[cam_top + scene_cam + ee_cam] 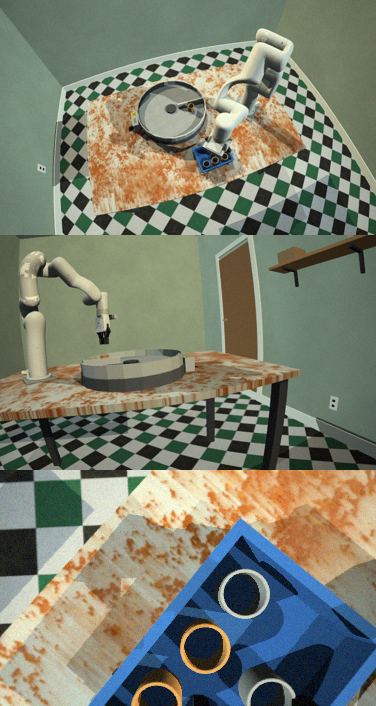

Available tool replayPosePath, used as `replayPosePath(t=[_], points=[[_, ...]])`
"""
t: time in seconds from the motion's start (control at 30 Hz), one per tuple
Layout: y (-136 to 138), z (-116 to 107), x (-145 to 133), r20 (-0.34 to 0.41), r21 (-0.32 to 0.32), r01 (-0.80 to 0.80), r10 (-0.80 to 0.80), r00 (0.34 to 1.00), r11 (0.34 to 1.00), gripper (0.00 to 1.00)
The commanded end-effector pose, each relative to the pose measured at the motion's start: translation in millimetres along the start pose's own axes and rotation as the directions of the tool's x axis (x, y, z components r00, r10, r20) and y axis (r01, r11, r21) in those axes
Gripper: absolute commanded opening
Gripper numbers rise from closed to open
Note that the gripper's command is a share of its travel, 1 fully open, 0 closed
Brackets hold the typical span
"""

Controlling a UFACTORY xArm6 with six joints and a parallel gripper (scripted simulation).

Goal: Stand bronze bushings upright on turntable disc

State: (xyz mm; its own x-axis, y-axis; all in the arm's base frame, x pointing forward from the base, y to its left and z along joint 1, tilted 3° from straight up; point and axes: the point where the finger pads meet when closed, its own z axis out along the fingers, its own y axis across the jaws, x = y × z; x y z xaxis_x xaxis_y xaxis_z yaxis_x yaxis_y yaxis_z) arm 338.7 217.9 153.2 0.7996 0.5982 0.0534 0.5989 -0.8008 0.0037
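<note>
My gripper (104,341) (251,702) is part-way open and empty, high above the blue crate (197,160) (172,615). In the crate a bronze bushing (215,163) (225,654) stands upright beside a steel bushing (203,163) (262,590). Another bronze bushing (224,160) (170,677) and another steel one (252,682) are cut off at the wrist view's lower edge. My hand hides the crate's back part in the top view. One bronze bushing (190,109) (104,356) stands upright on the turntable's disc (155,116) (131,361), apart from the dark hub (170,108).
A raised wall (155,137) (133,372) rings the disc. A straight divider (191,101) runs from near the hub to this wall, close behind the placed bushing. A small box (134,119) (189,364) sits on the turntable's outer side. The crate stands near the table's edge.
</note>
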Motion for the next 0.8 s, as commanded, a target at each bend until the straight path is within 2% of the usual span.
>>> replayPosePath(t=[0.0, 0.77], points=[[-17.5, 0.5, 14.9, 0.002, -0.001, 0.062, -0.062, 0.998, 0.998, 0.48], [-16.7, 0.5, 18.3, 0.002, 0.0, 0.064, -0.064, 0.998, 0.998, 0.48]])
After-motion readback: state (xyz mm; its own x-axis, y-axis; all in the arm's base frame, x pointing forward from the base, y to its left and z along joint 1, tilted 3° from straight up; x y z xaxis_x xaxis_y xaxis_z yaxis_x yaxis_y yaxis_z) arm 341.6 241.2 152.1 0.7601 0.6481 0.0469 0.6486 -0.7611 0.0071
